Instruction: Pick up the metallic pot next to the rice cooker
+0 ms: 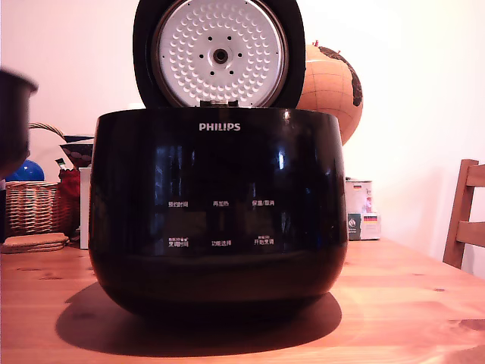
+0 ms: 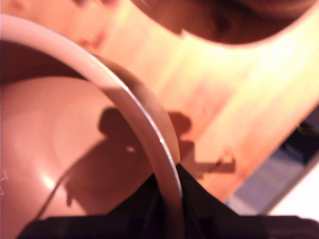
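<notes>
In the exterior view the rice cooker [image 1: 216,212] fills the middle of the wooden desk [image 1: 394,303]. It is glossy black, and its lid [image 1: 220,53] stands open, showing a white dimpled plate. It blocks most of what lies behind it. A brown globe [image 1: 333,87] peeks out past the lid on the exterior view's right, with small boxes [image 1: 362,208] below it and a wooden chair [image 1: 466,220] at the edge. On the exterior view's left sit a wicker basket [image 1: 34,205], a blue ball [image 1: 23,171] and stacked coasters [image 1: 34,243]. The metallic pot [image 1: 11,114] shows only as a dark curved sliver at that left edge, well above the desk surface and in front of the basket.

In the wrist view the pot's [image 2: 60,134] smooth bowl looks reddish under warm light, and its thin pale rim [image 2: 134,104] arcs across. The gripper [image 2: 172,199] is clamped on that rim, with one dark finger [image 2: 144,211] inside and the other outside. The desk [image 2: 239,99] lies beyond, marked by shadows.
</notes>
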